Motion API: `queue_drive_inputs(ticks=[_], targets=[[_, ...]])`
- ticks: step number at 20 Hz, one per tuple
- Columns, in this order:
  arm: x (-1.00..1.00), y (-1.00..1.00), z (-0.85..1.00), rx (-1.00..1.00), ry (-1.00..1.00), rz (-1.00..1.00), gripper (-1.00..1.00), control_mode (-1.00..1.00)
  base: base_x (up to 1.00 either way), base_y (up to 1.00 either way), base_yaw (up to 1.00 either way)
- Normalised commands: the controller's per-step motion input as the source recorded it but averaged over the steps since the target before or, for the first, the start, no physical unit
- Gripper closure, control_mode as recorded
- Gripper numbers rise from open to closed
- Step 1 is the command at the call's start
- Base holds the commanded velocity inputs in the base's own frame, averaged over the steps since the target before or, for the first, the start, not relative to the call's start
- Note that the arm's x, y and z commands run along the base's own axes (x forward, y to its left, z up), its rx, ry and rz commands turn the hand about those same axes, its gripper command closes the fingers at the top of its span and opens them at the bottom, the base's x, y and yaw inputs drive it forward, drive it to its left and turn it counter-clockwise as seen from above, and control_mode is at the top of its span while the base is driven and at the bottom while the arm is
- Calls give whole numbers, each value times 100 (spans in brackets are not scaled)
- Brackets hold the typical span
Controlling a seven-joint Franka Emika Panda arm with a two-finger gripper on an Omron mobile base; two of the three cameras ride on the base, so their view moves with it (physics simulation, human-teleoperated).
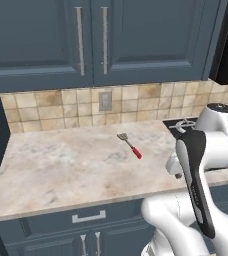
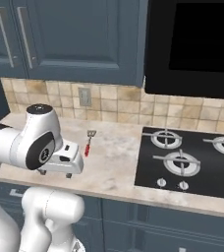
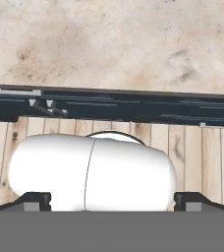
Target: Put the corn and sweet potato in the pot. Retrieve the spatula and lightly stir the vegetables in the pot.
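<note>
A: From the left base view, the spatula (image 1: 130, 145) lies flat on the marble worktop (image 1: 61, 165), red handle toward the front edge, slotted head toward the tiled backsplash (image 1: 51, 112). The arm is folded low at the right, well apart from it.

B: So a reach would be long and sideways. I judge the risk is the elbow swinging into the worktop's front edge, since the hand sits close to it.

A: From the right base view, the spatula (image 2: 88, 142) rests between the arm and the stove (image 2: 192, 162). The burners are bare; I cannot spot the pot, the corn or the sweet potato.

B: Then the order matters. If the spatula gets picked up first, the vegetables still need moving, and the jaws cannot carry both. That would be the mistake.

A: In the hand view, the camera looks down past the worktop's front edge (image 3: 109, 49) to the dark cabinet front (image 3: 109, 110) and the wooden floor (image 3: 202, 152). The gripper (image 3: 112, 202) has its jaws spread wide with nothing between them.

B: Wide and empty is fine. But the spatula is thin and flat; the fingertips could skid off the handle or push it along the worktop.
</note>
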Motion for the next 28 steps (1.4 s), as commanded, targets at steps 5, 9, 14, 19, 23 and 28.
queue_drive_inputs(ticks=[5,9,14,19,23,28], targets=[[0,0,0,0,0,0,-100,100,21,35,0],[0,0,0,0,0,0,-100,100,61,23,0],[0,0,0,0,0,0,-100,100,68,12,0],[0,0,0,0,0,0,-100,100,44,3,0],[26,5,0,0,0,0,-100,-100,7,1,0],[66,17,-17,0,0,0,-100,-100,0,0,0]])
